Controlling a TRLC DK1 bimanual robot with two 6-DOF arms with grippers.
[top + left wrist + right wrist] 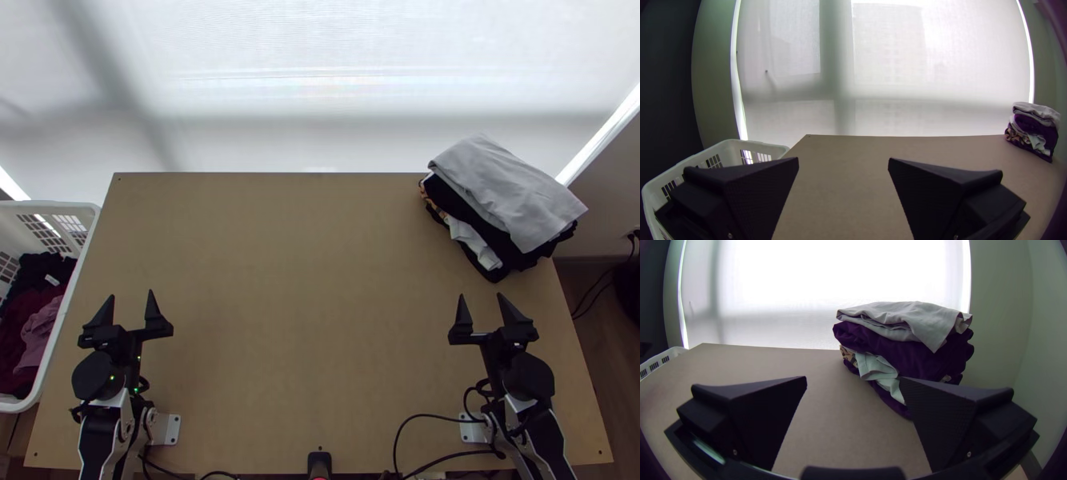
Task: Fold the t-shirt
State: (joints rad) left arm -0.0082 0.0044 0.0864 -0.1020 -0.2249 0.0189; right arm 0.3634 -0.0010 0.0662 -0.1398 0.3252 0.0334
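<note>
"Looking past my left gripper (131,294), fingers spread, I see the basket (731,151) cut off by the top view's edge, with dark, maroon and pink clothes (22,328) bunched inside. Which piece is the t-shirt?"

"I can't tell whether it's there or in my stack (915,360), at the table's (320,320) far right corner. My right gripper (481,295) is spread too; in its wrist view, one finger hides the stack's lower part. Grey cloth (504,188) lies folded, slightly rumpled, on top."

"Any writing?"

"A pale tag (52,280) on your dark clothes, too small to read."
</note>
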